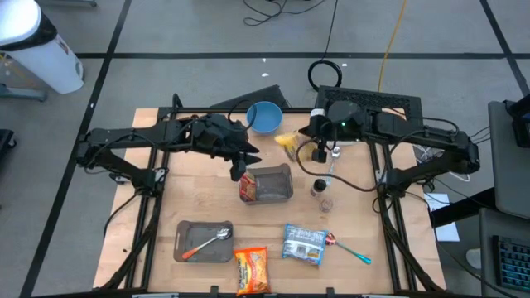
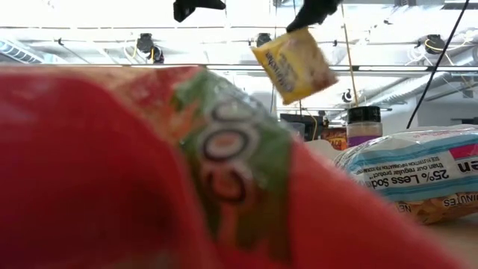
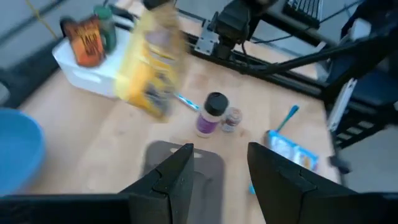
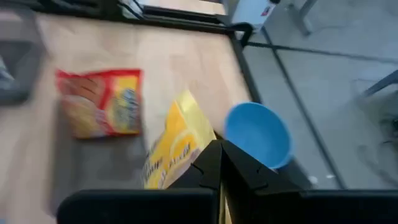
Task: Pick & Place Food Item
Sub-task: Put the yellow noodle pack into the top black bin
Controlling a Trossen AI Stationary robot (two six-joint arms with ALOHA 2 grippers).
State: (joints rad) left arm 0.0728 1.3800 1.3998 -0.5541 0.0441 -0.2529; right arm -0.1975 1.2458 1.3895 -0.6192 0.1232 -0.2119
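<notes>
Right gripper (image 1: 308, 147) is pinching the yellow food packet (image 1: 287, 142) shut-tight, holding it aloft near the table's (image 1: 149, 223) far edge beside the blue bowl (image 1: 265, 117). You're looking at pick done, placing outstanding. Left gripper (image 1: 238, 172) is hanging half-open, empty, over the grey bin (image 1: 271, 185) mid-table.

Light wooden table (image 1: 199, 199) carries blue bowl (image 1: 264, 117), two grey trays (image 1: 273, 184) (image 1: 204, 242), spice jars (image 1: 320, 189), orange snack bag (image 1: 251, 271), blue-white packet (image 1: 303, 245), loose spoon (image 1: 349, 249).
</notes>
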